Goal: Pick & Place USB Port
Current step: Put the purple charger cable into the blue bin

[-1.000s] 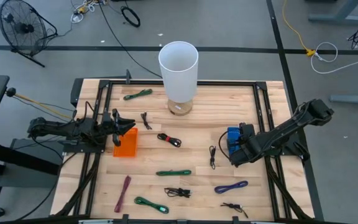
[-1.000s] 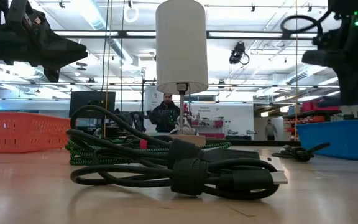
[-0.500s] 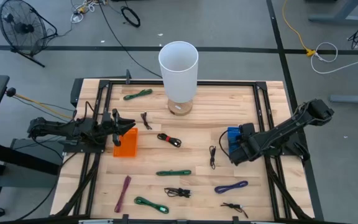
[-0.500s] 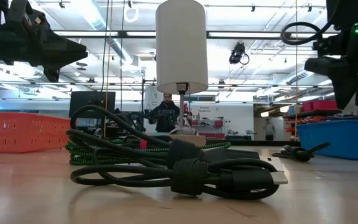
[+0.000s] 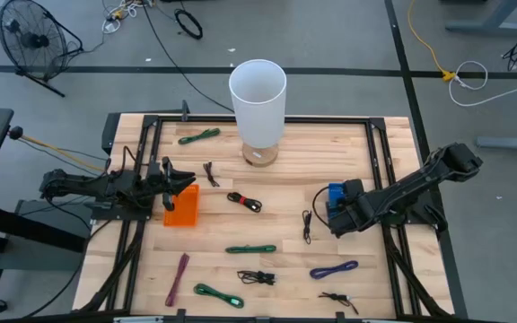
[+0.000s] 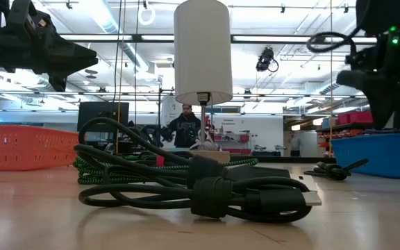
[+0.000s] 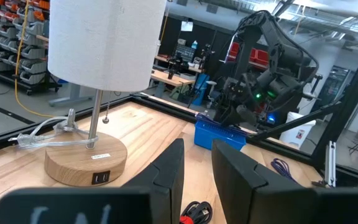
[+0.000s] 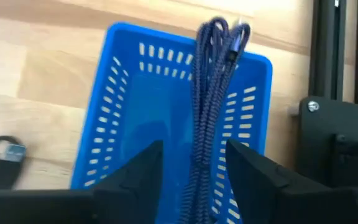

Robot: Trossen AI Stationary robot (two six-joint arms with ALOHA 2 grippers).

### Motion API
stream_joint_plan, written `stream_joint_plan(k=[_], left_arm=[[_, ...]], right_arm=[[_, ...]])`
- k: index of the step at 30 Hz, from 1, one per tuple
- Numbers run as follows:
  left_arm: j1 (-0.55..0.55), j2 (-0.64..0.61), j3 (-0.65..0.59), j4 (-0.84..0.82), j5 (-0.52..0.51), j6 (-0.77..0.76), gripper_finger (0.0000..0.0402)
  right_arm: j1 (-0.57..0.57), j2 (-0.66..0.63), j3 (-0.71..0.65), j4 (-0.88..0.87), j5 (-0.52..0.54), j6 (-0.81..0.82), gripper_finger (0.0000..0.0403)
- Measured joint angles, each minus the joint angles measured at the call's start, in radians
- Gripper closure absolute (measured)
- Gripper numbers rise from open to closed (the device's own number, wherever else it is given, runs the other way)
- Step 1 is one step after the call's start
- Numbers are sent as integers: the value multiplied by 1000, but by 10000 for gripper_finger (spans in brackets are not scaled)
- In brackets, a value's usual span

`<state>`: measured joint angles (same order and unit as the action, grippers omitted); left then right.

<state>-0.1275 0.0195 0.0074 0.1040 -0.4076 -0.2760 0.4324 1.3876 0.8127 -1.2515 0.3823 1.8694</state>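
The right gripper (image 8: 191,180) has let go of a bundled blue-purple braided cable (image 8: 213,93) between its parted dark fingers (image 8: 132,180), and the cable is lying across the blue basket (image 8: 123,124), which is sitting on the wooden table (image 5: 285,179) toward its right side. From above, that gripper (image 5: 337,218) is hovering right at the blue basket (image 5: 334,193), with a small black cable (image 5: 306,224) lying just beside it on the boards. Across the table the left gripper (image 7: 194,180) is waiting over the orange basket (image 5: 182,206), its fingers (image 7: 166,180) standing slightly apart with nothing between them (the lamp's wooden base (image 7: 86,163) is showing straight ahead of it). The white lamp (image 5: 258,108) is standing near the far edge at the middle. Other bundled cables are lying scattered about: a red-and-black one (image 5: 245,202), a green one (image 5: 250,248), a purple one (image 5: 334,268) and a magenta one (image 5: 178,278). At table height, a black coiled cable (image 6: 200,184) is filling the foreground, and a person (image 6: 184,128) is standing far behind the lamp.
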Motion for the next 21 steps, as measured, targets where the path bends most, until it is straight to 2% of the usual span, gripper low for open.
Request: stream_joint_plan(k=[7, 9, 12, 14, 18, 21], left_arm=[[0, 0, 0, 0, 0, 1, 317], [0, 0, 0, 0, 0, 1, 317], [0, 0, 0, 0, 0, 1, 317], [0, 0, 0, 0, 0, 1, 317], [0, 0, 0, -1, 0, 2, 317], [0, 0, 0, -1, 0, 2, 317]], right_arm=[[-8, 0, -67, 72, -35, 3, 250], [-14, 0, -68, 54, -43, -1, 278], [-28, -5, -68, 49, -39, -33, 353], [-39, -13, -68, 48, -19, -52, 383], [-70, -17, -68, 48, 11, -58, 366], [-99, -17, -68, 48, 12, -97, 370]])
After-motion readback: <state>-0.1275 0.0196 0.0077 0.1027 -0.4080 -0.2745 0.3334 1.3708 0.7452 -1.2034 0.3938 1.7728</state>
